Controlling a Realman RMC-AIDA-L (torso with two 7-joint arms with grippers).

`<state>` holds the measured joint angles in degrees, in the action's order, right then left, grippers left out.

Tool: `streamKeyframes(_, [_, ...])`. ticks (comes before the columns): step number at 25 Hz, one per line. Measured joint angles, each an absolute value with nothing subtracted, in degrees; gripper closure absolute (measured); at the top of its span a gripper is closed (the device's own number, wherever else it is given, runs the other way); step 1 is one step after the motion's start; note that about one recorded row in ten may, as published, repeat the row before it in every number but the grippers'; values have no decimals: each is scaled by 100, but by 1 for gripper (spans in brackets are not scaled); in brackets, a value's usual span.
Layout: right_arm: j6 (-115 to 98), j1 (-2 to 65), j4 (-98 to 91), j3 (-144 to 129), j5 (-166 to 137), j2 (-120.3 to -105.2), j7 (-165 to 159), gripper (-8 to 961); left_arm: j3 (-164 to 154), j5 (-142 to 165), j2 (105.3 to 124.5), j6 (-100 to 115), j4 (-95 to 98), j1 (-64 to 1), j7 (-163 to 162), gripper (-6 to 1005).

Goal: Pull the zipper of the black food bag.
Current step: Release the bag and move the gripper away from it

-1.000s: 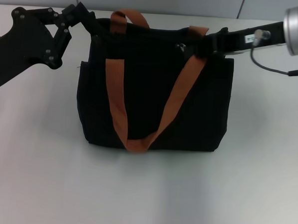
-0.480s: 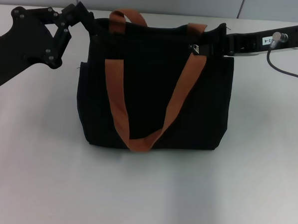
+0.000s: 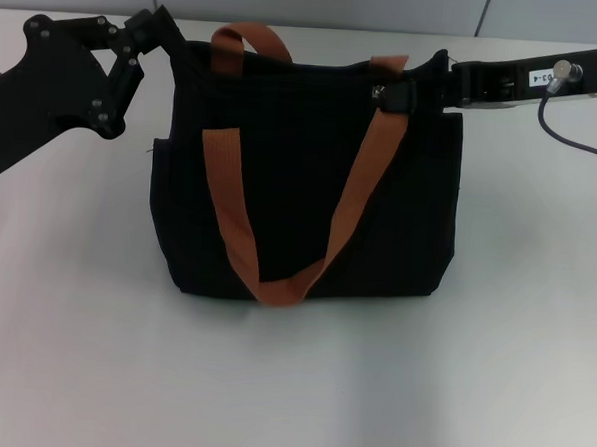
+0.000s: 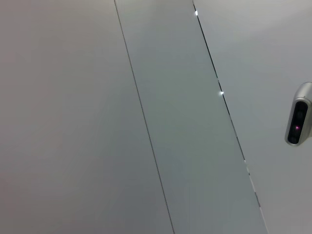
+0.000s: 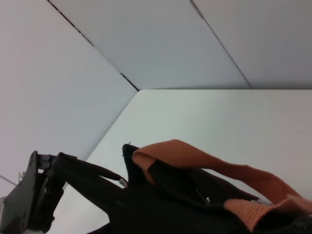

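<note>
Two grippers are engaged: left gripper (image 3: 170, 39) pinched on the black food bag (image 3: 306, 174) at 10 o'clock; right gripper (image 3: 418, 82), fingers' state untellable, by the zipper (image 3: 385, 92) at 1 o'clock. Most of the pull is judged complete.

A bare robot test bench or lab is showing here, with a plain white table (image 3: 290, 383) standing against blank grey wall panels (image 4: 185, 122) split by thin seams, a small camera unit (image 4: 298, 121) hanging on one.
</note>
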<state>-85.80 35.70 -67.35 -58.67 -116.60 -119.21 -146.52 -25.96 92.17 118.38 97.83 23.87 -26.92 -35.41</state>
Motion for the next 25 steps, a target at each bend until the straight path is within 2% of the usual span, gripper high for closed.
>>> streamKeyframes(2, [-8612, 3567, -6726, -5867, -11622, -11925, -14637, 804, -2599, 9217, 11841, 9784, 2382, -2688, -3542, 989])
streamKeyframes(7, [-8629, 3556, -6724, -5870, -11613, -11927, -14635, 617, -2601, 9222, 11848, 9782, 2382, -2688, -3542, 989])
streamKeyframes(12, [-8661, 3547, -6723, -5812, -11609, -11927, -14618, 381, -2602, 9229, 11847, 9792, 2382, -2666, -3542, 989])
streamKeyframes(21, [-8996, 3240, -6598, -5163, -10554, -11918, -13323, 238, -2596, 9228, 11847, 9781, 2382, -2648, -3542, 989])
streamKeyframes(25, [-9708, 3019, -6030, -4754, -9691, -11882, -11757, 238, -2593, 9228, 11848, 9793, 2381, -2644, -3548, 990])
